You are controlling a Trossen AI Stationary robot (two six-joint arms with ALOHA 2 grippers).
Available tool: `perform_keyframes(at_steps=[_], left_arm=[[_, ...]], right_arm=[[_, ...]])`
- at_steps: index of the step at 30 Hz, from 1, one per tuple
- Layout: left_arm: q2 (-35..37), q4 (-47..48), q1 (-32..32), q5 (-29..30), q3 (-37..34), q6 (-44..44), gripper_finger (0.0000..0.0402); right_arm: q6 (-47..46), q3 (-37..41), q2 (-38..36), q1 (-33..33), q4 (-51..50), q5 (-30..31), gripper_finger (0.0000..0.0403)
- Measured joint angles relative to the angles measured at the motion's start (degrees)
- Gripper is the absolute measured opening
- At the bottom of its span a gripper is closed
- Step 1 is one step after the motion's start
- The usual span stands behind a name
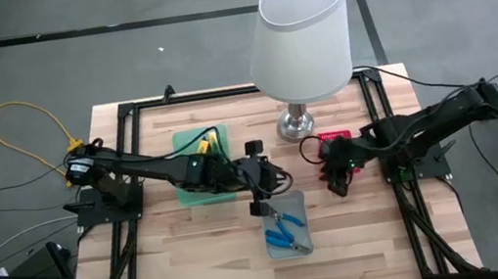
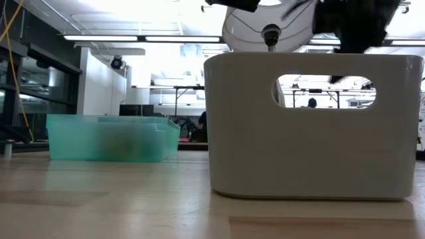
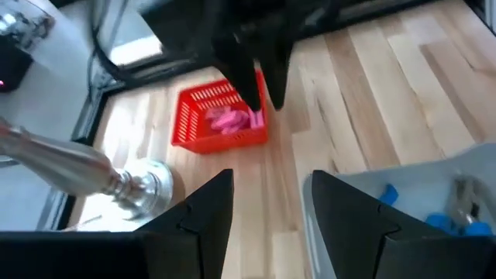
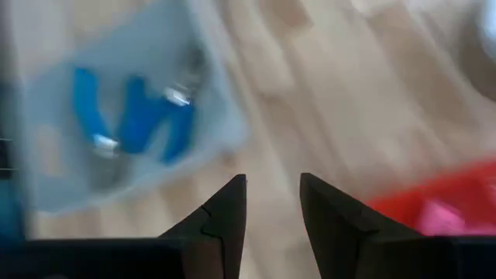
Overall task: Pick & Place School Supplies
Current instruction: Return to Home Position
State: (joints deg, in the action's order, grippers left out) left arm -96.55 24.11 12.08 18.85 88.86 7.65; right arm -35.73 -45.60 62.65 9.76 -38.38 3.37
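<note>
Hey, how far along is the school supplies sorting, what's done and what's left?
Nearly finished. Done: pink erasers lie in the red bin, blue-handled tools in the grey tray, yellow-and-green pieces in the green tray. In hand: nothing; the left gripper by the grey tray and the right gripper by the red bin are open, empty. Left: no loose supplies show on the table, so probably just the return home.
</note>
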Motion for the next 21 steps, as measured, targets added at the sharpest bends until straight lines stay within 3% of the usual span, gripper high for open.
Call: perform_keyframes(at_steps=[5,8,13,21], left_arm=[[0.5,4.4,1.3,0.0,0.0,-1.8,0.0168],[2.2,8.5,1.3,-0.4,0.0,-5.1,0.0168],[5.6,15.2,-1.4,-0.5,-0.7,-11.0,0.0168],[11.0,17.2,-6.7,-0.9,-5.8,-14.8,0.0168]], right_arm=[[1.3,-0.1,-4.9,0.1,4.6,-3.4,0.0113],[2.3,0.0,-8.4,0.9,4.4,-2.3,0.0113],[0.5,-0.2,-17.4,4.3,1.1,5.9,0.0113],[-2.4,0.8,-30.1,11.5,-6.6,19.1,0.0113]])
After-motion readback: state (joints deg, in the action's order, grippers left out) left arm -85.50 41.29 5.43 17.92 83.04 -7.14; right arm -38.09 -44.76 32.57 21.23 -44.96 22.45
